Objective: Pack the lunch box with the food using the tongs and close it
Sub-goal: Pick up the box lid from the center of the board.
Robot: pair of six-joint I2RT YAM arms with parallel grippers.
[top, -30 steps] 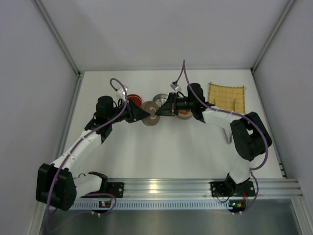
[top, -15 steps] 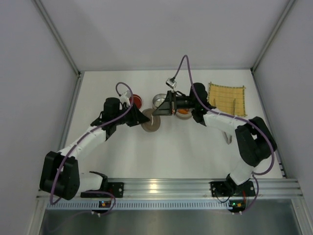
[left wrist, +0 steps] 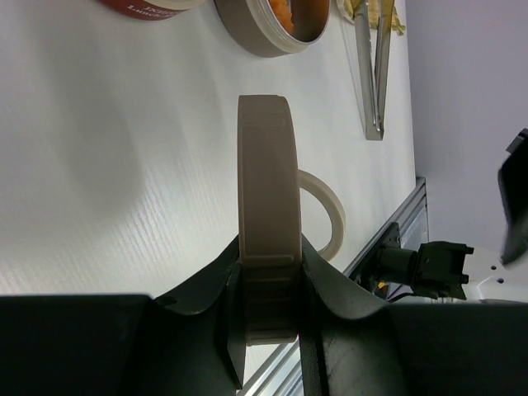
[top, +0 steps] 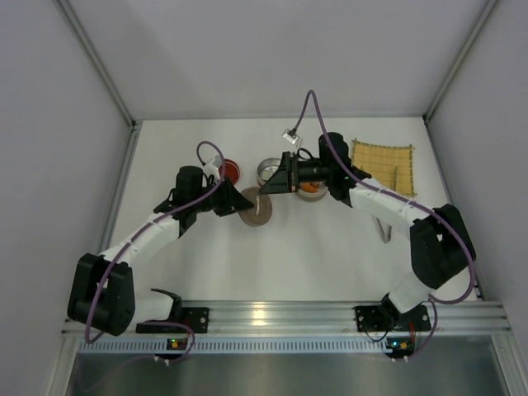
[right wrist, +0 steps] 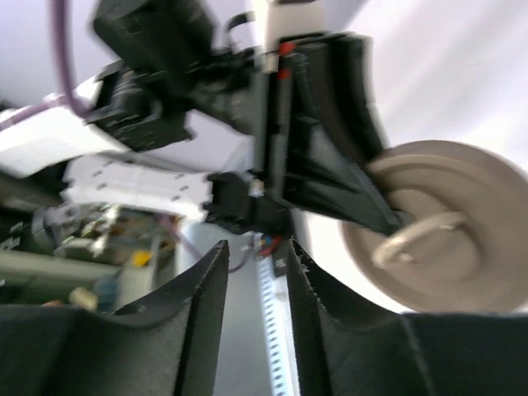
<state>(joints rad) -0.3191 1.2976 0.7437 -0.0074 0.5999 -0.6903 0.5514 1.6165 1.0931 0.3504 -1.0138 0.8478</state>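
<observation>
My left gripper [top: 245, 202] is shut on the round beige lid [top: 259, 213]. The left wrist view shows the lid [left wrist: 266, 206] edge-on between the fingers, its ring handle [left wrist: 330, 210] facing right. My right gripper [top: 269, 185] hovers just behind the lid, jaws open with nothing between them [right wrist: 257, 247]; the lid's face [right wrist: 437, 239] is on its near side. Orange food [left wrist: 289, 10] lies in an open tin [top: 311, 190] of the lunch box. An empty silver tin [top: 268, 170] stands beside it. The tongs [left wrist: 371, 74] lie on the table near the mat, partly hidden under the right arm in the top view.
A red-rimmed round container [top: 230, 172] sits behind my left gripper. The yellow woven mat [top: 382, 162] lies at the back right. Grey walls close in the table on three sides, and an aluminium rail [top: 272, 313] runs along the near edge.
The right gripper's jaws closed by the lid, then opened, and it drew back a little toward the tins. The left gripper, still holding the lid, shifted slightly toward the near side.
</observation>
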